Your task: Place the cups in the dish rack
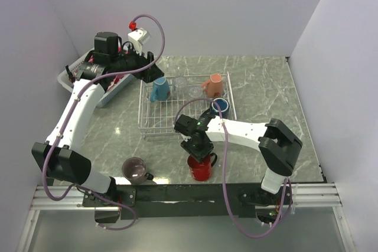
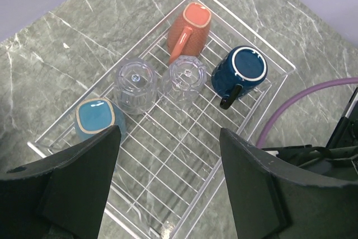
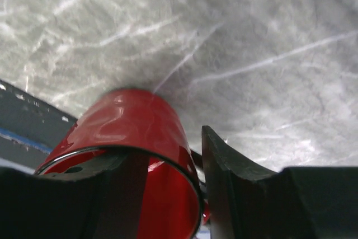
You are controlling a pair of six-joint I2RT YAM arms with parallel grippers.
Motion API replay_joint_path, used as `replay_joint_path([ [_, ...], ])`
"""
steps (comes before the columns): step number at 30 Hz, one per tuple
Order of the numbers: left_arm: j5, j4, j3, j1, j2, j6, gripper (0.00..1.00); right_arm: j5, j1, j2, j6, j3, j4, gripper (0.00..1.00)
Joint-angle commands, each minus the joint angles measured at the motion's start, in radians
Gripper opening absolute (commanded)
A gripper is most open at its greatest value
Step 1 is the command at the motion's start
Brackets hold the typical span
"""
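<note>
text: none legible | labels: none | brands: none; numbers: none

Between the black jaws of the right gripper sits the red mug — glossy, red inside and out — and beyond it the table is grey stone veined with white. Ahead of the matt black jaws of the left gripper the dish rack is white wire. It holds the salmon mug farthest off, the navy mug with a pale ring on its upturned foot, a clear glass, a second clear glass and, nearest one jaw, the light blue mug, its foot ringed in tan. A purple cable curves by the other jaw. Left of the right jaws, the mauve mug is darker within.
</note>
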Motion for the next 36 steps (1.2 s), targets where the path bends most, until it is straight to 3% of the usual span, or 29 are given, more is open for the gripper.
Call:
replay_joint_path([
  [1, 0.004, 0.016, -0.017, 0.002, -0.056, 0.009, 0.78, 0.029, 0.006, 0.03, -0.016, 0.085, 0.031, 0.44],
  [3, 0.003, 0.014, -0.015, 0.002, -0.056, 0.012, 0.78, 0.024, 0.005, 0.02, -0.013, 0.096, 0.025, 0.35],
  [4, 0.003, 0.013, -0.012, 0.002, -0.053, 0.014, 0.78, 0.024, 0.006, 0.012, -0.013, 0.099, 0.022, 0.2],
  [6, -0.001, 0.014, -0.002, 0.002, -0.05, 0.012, 0.78, 0.03, 0.005, -0.012, -0.006, 0.102, 0.007, 0.03],
  [7, 0.001, 0.016, 0.001, 0.002, -0.048, 0.014, 0.78, 0.03, 0.005, -0.023, -0.003, 0.102, -0.003, 0.0],
  [15, 0.021, 0.051, 0.055, 0.002, -0.03, -0.04, 0.8, 0.058, -0.014, -0.16, 0.069, 0.176, -0.102, 0.0],
  [17, 0.016, 0.075, 0.087, 0.002, -0.031, -0.053, 0.85, 0.038, -0.049, -0.183, 0.087, 0.257, -0.142, 0.0],
  [19, 0.0, 0.095, 0.124, 0.008, -0.036, -0.105, 0.96, -0.018, -0.089, -0.209, 0.116, 0.382, -0.168, 0.0],
  [22, 0.007, 0.122, 0.233, 0.04, -0.015, -0.182, 0.96, -0.11, -0.21, -0.215, 0.158, 0.583, -0.182, 0.0],
  [25, 0.108, 0.117, 0.34, 0.105, 0.025, -0.311, 0.96, -0.346, -0.398, -0.212, 0.257, 0.706, -0.08, 0.0],
  [26, 0.213, 0.134, 0.337, 0.143, 0.028, -0.357, 0.96, -0.494, -0.453, -0.211, 0.3, 0.713, 0.036, 0.0],
  [28, 0.309, 0.262, 0.298, 0.177, 0.019, -0.519, 0.96, -0.607, -0.562, -0.212, 0.472, 0.685, 0.193, 0.0],
  [29, 0.407, 0.34, 0.231, 0.2, 0.01, -0.579, 0.96, -0.662, -0.586, -0.211, 0.536, 0.671, 0.359, 0.0],
  [30, 0.439, 0.484, 0.192, 0.209, -0.002, -0.695, 0.96, -0.727, -0.616, -0.195, 0.661, 0.655, 0.435, 0.0],
  [32, 0.484, 0.598, 0.118, 0.217, -0.038, -0.777, 0.96, -0.769, -0.633, -0.174, 0.769, 0.651, 0.631, 0.0],
  [36, 0.539, 0.671, 0.072, 0.211, -0.062, -0.837, 0.96, -0.821, -0.653, -0.119, 1.16, 0.573, 1.067, 0.0],
])
